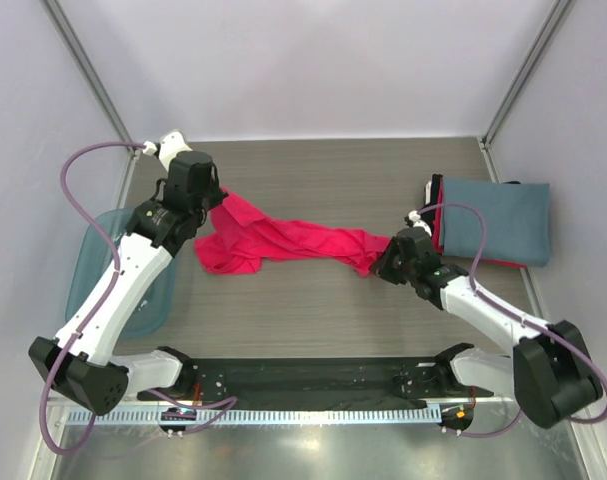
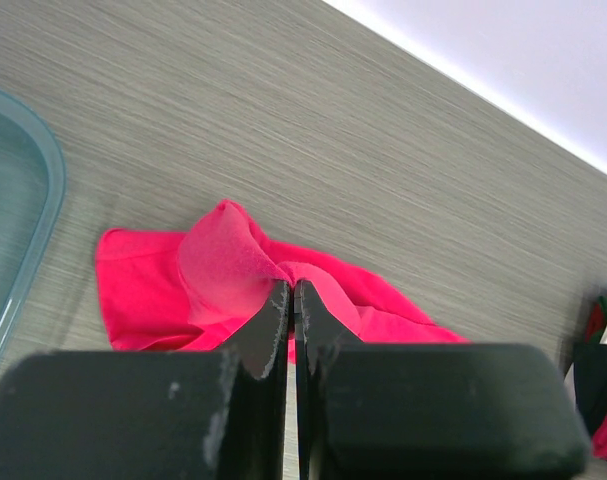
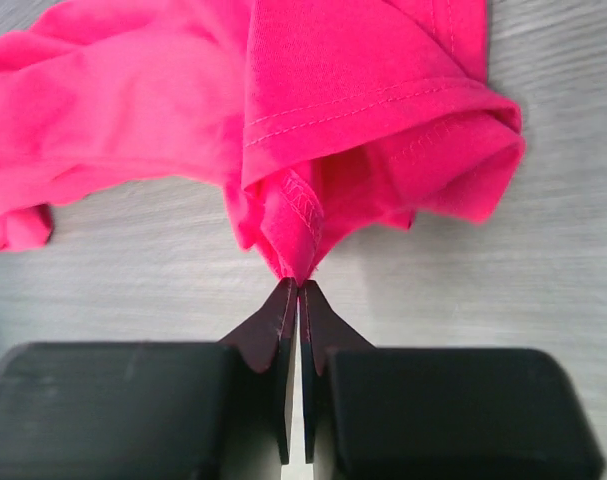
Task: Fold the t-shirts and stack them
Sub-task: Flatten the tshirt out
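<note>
Currently both jaws are pinched tight on the crumpled bright pink-red cotton t-shirt [image 1: 283, 240]. The left gripper [image 2: 291, 290] clamps a fold at one end; the right gripper [image 3: 299, 285] nips a hemmed edge at the other. The shirt sags between them onto the grey wood-grain table [image 1: 323, 180]. Folded slate blue-grey tee [image 1: 503, 220] lies just beyond the right jaws, translucent blue plastic bin [image 1: 88, 290] beside the left.

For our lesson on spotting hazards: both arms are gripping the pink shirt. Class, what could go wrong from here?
1. The left fingers and right fingers each pinch only a small tip of the pink shirt, so it may slip out.
2. The shirt is bunched and twisted between them, so a fold may come out crooked.
3. The right fingers work close to the stack; a pull that way could disturb it.
</note>
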`<state>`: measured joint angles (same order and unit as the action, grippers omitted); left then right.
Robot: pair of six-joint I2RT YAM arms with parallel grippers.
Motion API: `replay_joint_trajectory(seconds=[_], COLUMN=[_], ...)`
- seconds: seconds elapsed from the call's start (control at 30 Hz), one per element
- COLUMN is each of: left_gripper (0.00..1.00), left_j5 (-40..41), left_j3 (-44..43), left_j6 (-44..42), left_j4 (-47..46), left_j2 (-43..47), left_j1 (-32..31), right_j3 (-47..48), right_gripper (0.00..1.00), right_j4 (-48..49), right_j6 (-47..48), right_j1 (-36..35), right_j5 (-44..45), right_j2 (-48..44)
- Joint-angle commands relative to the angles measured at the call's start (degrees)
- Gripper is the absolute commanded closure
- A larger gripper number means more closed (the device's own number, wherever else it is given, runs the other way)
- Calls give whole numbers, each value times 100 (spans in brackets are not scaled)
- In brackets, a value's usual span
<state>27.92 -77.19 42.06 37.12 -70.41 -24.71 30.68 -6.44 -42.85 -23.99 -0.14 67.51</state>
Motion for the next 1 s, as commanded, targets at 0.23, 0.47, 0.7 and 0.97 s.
replay_joint_trajectory(seconds=[0.23, 0.47, 0.7, 0.97], left_gripper=[100, 100, 100, 100], left_j5=[187, 214, 196, 196], left_j3=[-165, -148, -156, -130], left_j6=[127, 135, 118, 74], left_j4=[-74, -56, -74, -100], left_j2=[177, 221, 212, 230], left_j1=[36, 28, 28, 36], right_j3=[-192, -545, -616, -212], right_gripper=[78, 47, 43, 41], right_j4=[-1167, -605, 107, 476], right_j6=[128, 84, 92, 303], right_j1=[-1, -1, -1, -97], right_j5=[-108, -310, -425, -496], right_j2=[-1011, -783, -458, 596])
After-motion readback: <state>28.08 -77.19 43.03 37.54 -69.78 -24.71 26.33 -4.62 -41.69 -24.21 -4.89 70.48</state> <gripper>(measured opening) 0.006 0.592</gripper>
